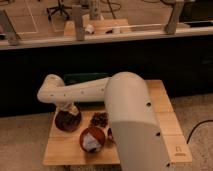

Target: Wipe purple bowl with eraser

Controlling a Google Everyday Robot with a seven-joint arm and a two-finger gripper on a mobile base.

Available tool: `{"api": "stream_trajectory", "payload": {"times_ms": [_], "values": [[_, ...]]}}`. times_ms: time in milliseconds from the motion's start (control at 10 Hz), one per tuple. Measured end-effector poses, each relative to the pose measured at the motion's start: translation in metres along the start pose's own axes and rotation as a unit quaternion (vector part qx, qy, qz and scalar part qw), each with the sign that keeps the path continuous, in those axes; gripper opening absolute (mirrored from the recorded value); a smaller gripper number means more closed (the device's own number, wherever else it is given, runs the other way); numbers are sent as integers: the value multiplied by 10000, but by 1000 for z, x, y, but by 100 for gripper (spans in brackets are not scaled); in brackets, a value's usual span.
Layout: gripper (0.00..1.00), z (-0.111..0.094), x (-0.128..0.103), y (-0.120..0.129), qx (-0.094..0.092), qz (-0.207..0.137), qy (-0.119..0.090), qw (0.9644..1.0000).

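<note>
Purple bowl (67, 121) under the gripper (67, 108) on the desk (167, 127).
Grip state unclear; pressing off-centre may tip it.

We see the bowl (67, 121) at the left of the desk (167, 120), with the hand (67, 109) down over it. Right of it lies a small cluster (100, 119); in front of that sits a second bowl (93, 139) holding a lump (90, 143). A bin (85, 78) stands behind, at the desk's back edge.
</note>
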Motion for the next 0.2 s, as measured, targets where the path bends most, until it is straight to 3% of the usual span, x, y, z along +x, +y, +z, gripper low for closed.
{"api": "stream_trajectory", "payload": {"times_ms": [200], "values": [[27, -2, -6, -4, -2, -59, -45, 10000]]}}
